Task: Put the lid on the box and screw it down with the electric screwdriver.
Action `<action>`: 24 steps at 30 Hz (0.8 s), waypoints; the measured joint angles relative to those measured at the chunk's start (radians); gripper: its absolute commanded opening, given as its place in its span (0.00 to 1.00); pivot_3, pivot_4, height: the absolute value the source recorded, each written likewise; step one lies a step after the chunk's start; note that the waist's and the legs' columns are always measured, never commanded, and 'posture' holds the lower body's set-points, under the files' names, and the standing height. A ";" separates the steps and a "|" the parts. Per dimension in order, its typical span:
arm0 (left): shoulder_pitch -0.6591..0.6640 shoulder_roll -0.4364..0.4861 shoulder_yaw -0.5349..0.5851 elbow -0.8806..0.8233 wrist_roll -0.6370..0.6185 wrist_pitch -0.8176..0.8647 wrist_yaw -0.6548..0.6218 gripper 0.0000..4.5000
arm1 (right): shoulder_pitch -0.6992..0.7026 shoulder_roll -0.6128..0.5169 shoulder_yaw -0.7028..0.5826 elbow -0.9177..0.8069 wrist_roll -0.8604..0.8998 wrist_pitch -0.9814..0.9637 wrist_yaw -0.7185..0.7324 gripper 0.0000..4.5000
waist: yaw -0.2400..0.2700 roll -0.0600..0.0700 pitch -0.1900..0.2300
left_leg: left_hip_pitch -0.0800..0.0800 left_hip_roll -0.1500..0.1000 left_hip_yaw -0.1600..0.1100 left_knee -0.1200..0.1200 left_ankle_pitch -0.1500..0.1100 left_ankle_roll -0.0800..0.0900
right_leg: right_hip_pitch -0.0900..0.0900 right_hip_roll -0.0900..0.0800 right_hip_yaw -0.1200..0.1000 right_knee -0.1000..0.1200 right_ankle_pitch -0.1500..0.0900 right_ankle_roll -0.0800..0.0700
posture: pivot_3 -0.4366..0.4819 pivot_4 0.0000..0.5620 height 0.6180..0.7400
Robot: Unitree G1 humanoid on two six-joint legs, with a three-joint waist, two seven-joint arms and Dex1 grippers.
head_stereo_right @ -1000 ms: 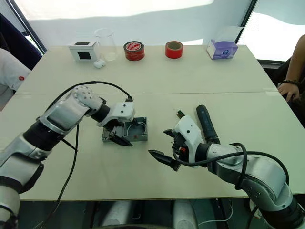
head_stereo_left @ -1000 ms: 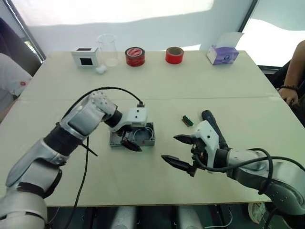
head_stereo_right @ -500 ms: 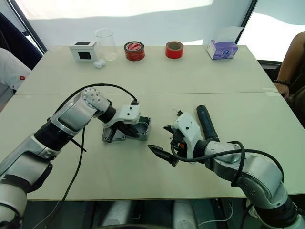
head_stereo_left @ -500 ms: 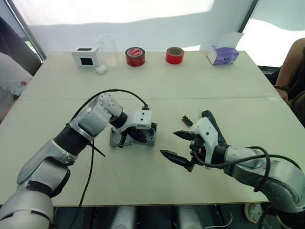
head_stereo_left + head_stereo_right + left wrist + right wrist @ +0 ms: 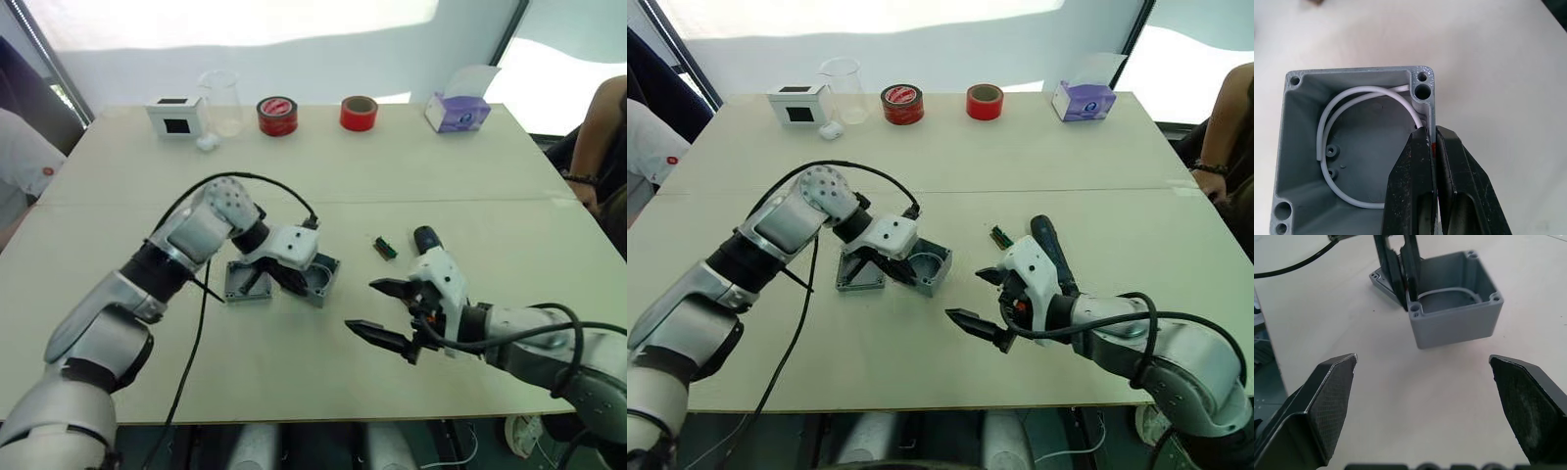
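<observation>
One box (image 5: 318, 279) wall pinched by left claw (image 5: 1431, 147); box has been dragged off the lid (image 5: 247, 282), now at lid's 3 o'clock on the table (image 5: 294, 372). Right claw (image 5: 382, 311) stays wide open, empty. Screwdriver (image 5: 1048, 250) behind it.

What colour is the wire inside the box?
White; the wire coils inside the grey box, clearest in the left wrist view.

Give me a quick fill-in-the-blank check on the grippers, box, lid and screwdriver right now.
1. The left gripper is shut on one ____ of the box.
2. The right gripper is ____ and holds nothing.
3. The lid lies on the ____ beside the box.
4. The electric screwdriver lies next to the ____ arm.

Missing: wall; open; table; right
</observation>
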 measured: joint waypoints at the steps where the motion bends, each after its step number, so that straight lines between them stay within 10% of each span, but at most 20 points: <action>1: -0.006 -0.002 -0.013 0.012 -0.002 -0.015 -0.001 0.02 | 0.000 0.000 0.000 0.000 0.004 0.001 0.000 1.00 | 0.000 0.000 0.000 | 0.000 0.000 0.000 0.000 0.000 0.000 | 0.000 0.000 0.000 0.000 0.000 0.000 | 0.48 0.27 1.00; 8: -0.040 -0.038 -0.142 0.167 -0.041 -0.158 -0.002 0.16 | 0.041 0.001 -0.012 -0.026 0.025 0.003 -0.036 1.00 | 0.000 0.000 0.000 | -0.001 0.000 0.000 0.001 0.000 0.000 | 0.000 0.000 0.000 0.000 0.000 0.000 | 0.48 0.27 1.00; 14: -0.077 -0.030 -0.169 0.190 -0.071 -0.239 -0.002 0.69 | 0.057 0.001 -0.017 -0.040 0.031 0.001 -0.060 1.00 | -0.001 0.000 0.000 | -0.003 0.000 0.000 0.012 -0.003 0.006 | 0.000 0.000 0.000 0.007 -0.001 0.001 | 0.48 0.27 1.00; 24: -0.049 0.165 0.092 0.080 -0.231 0.164 0.035 0.69 | -0.144 -0.008 -0.061 0.016 0.158 -0.016 -0.048 1.00 | -0.024 0.000 0.001 | -0.003 0.000 -0.001 0.013 -0.003 0.006 | -0.002 0.000 0.001 0.011 -0.003 0.004 | 0.48 0.27 1.00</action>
